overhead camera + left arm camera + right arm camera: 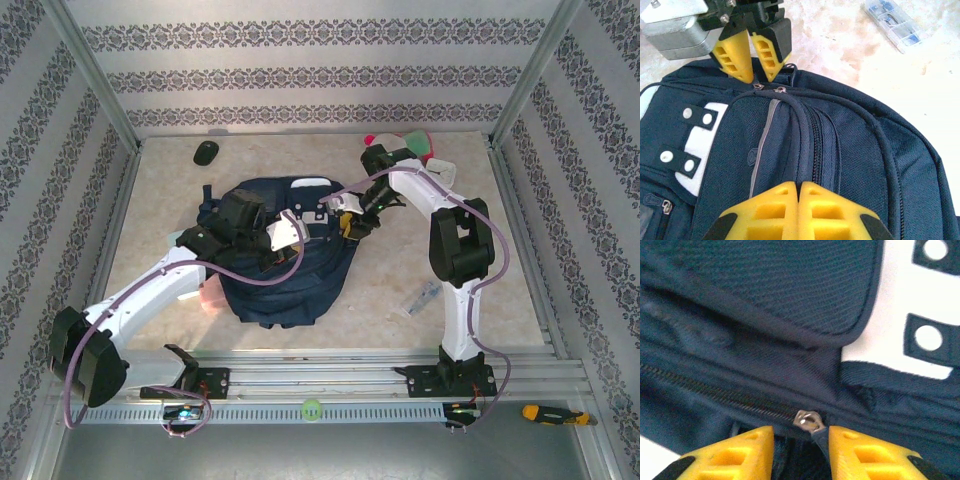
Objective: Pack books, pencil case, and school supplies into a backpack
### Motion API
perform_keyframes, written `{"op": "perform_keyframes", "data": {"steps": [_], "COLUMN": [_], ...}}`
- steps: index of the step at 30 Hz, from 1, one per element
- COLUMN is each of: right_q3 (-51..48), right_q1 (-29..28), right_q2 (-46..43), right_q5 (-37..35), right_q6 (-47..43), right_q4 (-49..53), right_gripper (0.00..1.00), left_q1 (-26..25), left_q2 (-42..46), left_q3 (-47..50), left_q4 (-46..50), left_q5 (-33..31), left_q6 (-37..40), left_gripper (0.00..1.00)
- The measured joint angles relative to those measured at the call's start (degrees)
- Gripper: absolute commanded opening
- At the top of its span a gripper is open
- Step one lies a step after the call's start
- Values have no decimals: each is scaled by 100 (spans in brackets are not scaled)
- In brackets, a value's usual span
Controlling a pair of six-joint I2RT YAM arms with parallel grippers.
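The navy backpack [285, 285] lies flat mid-table, its grey-white patch [707, 142] showing in the left wrist view. My left gripper [799, 186] is shut on a raised fold of the backpack's fabric beside a zipper. At the bag's right edge my right gripper [801, 432] is open, with a metal zipper slider [807, 420] between its fingers and the dark pull lying against the right finger [865, 452]. Of the school supplies, a clear packet [424, 297] lies right of the bag and a pale pink piece [208, 300] lies left of it. The books and pencil case are out of view.
A black mouse [206, 152] lies at the back left. A pink-and-white plush toy [400, 140] and a teal piece [438, 160] sit at the back right. A yellow-handled tool [545, 412] rests on the front rail. Metal frame posts edge the table.
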State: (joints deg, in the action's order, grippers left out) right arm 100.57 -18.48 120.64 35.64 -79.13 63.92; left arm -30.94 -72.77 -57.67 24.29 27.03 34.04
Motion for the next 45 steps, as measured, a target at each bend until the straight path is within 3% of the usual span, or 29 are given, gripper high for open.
{"op": "perform_keyframes", "data": {"steps": [4,6,9,19,27,40,45], "right_q3": [11,42,203,428,446,262,227], "right_q1": [39,35,33,-2,-81,-76,-48], "right_q2": [0,0,0,103,417,356,291], "right_q5": [-24,-28,-48,-61,-363,-387,-326], "right_q6": [-42,-57,-118,-247,-334,-15,195], "right_q4": [214,280,315,140,98,146,160], "right_gripper": [29,44,51,59,51,17,13], "left_q1": [0,0,2,4,4,4,4], "left_q2": [-33,-37,-37,-37,-90,-188,-251], "left_q3": [-15,-33,-35,-35,-87,-98,-125], "left_q4": [-2,-2,-2,0,39,50,50], "left_q5": [0,0,0,0,-2,-2,-24], "left_q6": [9,9,13,37,52,52,50], "left_gripper": [0,0,0,0,0,0,0]}}
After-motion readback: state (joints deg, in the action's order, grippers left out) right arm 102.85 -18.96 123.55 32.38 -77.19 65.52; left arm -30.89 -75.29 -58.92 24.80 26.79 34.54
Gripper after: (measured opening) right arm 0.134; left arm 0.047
